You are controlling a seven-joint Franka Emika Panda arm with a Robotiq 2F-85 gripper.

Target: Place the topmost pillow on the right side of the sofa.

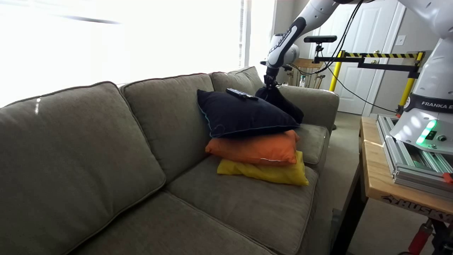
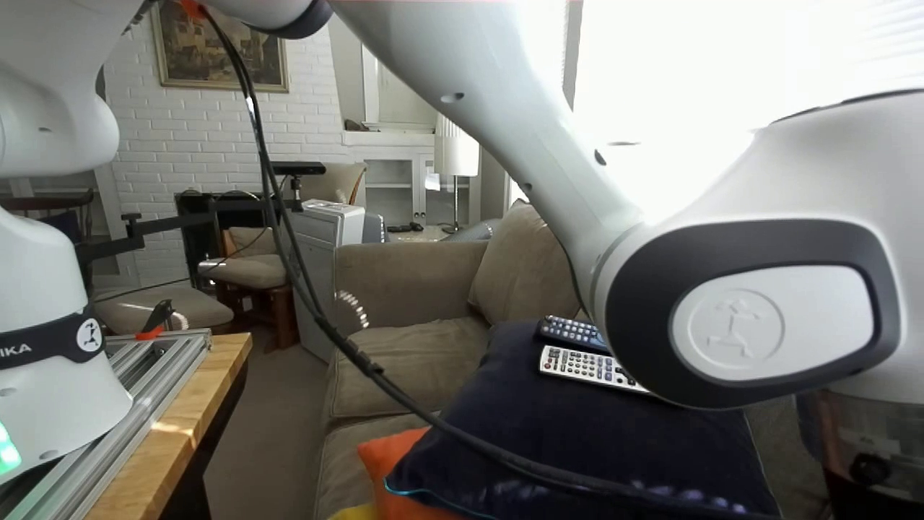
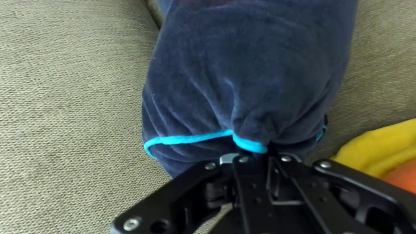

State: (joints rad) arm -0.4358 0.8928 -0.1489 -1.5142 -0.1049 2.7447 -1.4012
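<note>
Sofa (image 1: pixel 212 209) below, your end effector (image 3: pixel 261 157) pinches the pillow (image 3: pixel 253 71) by its edge. That should suit something light and floppy.

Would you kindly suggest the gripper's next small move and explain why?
Probably a slight lowering: the gripper pinches the navy pillow by its edge near the sofa's arm, and the other navy pillow partly hides it, so contact with the seat can't be confirmed.

Base (image 1: pixel 414 122): white; black band (image 1: pixel 431 103) marked FRANKA, green light strip (image 1: pixel 426 131). Above base: white, rounded arm (image 1: pixel 434 16). Apart from base: dark joint cover (image 2: pixel 639 318), black cables (image 2: pixel 369 367), black gripper (image 3: pixel 264 158) with silver screws (image 3: pixel 131 224).
</note>
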